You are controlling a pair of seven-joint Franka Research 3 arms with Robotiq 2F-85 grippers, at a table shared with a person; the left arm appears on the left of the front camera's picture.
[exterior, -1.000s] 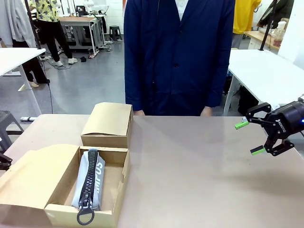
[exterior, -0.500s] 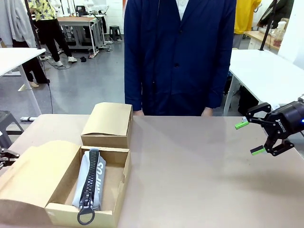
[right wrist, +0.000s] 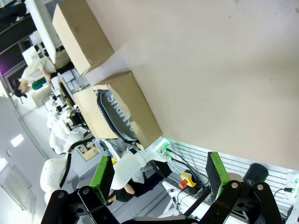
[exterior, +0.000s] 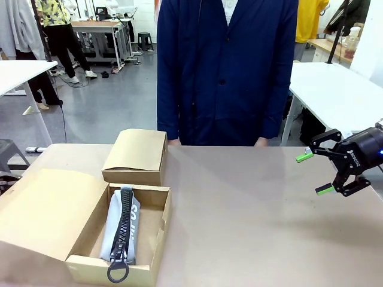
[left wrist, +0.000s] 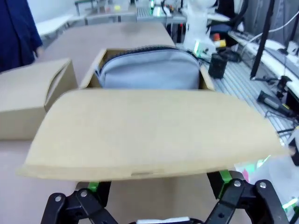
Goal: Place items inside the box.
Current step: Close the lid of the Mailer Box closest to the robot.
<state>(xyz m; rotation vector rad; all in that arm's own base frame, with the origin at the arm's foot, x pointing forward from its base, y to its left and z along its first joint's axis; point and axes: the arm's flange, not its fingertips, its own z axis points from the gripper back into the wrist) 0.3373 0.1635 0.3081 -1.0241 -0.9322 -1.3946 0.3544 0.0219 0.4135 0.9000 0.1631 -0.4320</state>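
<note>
The pale grey-blue zip pencil case [exterior: 122, 230] lies inside the open box [exterior: 157, 233]; that placement is done. The lid [left wrist: 149, 133] stands just beyond the left gripper [left wrist: 159, 183], jaws wide and empty. The right gripper [exterior: 315, 174], wide and empty, hovers far right of the box.

We see the raised cardboard lid flap [left wrist: 149, 133] hiding the open box's interior; the grey-blue zip pencil case [left wrist: 148, 70] shows only partly.

A pale grey-blue zip pencil case [exterior: 122, 230] with a thick black zipper lies lengthwise inside the open cardboard box [exterior: 157, 236] at lower left of the front view.
</note>
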